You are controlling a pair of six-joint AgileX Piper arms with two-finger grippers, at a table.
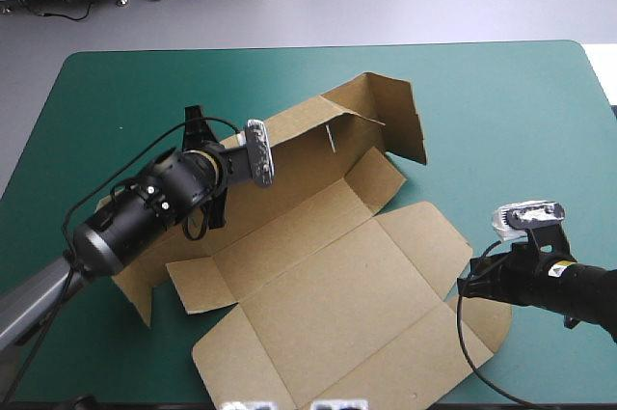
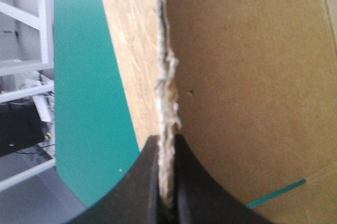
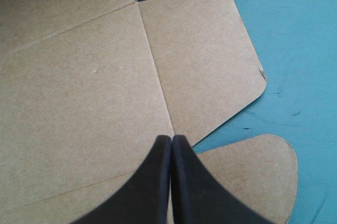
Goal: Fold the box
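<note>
One box [image 1: 328,285], two grippers: your left gripper [image 2: 167,140] pinches a raised wall [image 1: 299,135], and your right gripper [image 3: 171,138] is pressed together over flat board.

Your single brown box lies across the middle of the teal-green table cover [image 1: 501,92]. Its broad panels are flat and one long wall on the far-left side stands up. The left gripper's two black fingers [image 2: 142,182] are all but together, with the raw edge of that wall nipped between them. The right gripper sits at the box's near-right corner, both fingers meeting in a point with nothing between them. Ahead of it two round-cornered flaps [image 3: 208,60] lie flat, with a wedge of cover showing between them.
</note>
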